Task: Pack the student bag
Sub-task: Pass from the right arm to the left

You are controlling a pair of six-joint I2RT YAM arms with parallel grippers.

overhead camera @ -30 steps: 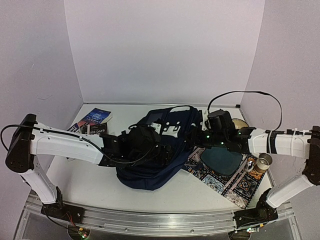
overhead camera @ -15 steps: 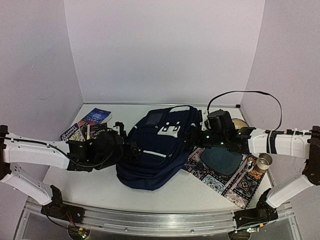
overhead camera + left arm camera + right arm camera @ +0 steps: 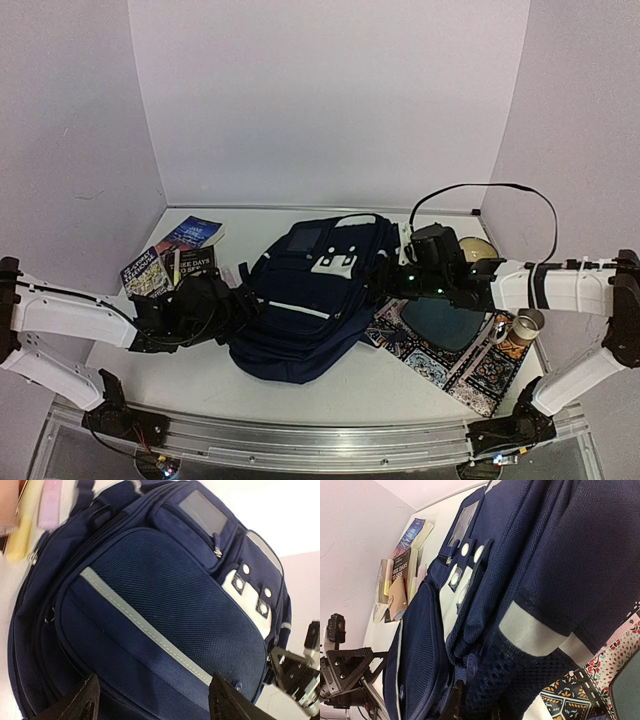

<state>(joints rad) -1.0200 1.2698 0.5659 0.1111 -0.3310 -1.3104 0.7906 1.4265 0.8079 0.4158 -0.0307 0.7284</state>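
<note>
Centrally, the student bag lies on the table, front panel up, its right edge over the patterned mat; its pockets look zipped closed. The right gripper sits with fingers pressed together against the bag's right side, though I cannot tell whether it pinches fabric; the left gripper hovers spread and empty just beside the left flank. Books lie outside, nearby on the left; opening the bag seems the step in hand, and the next move calls for finding a zip pull.
</note>
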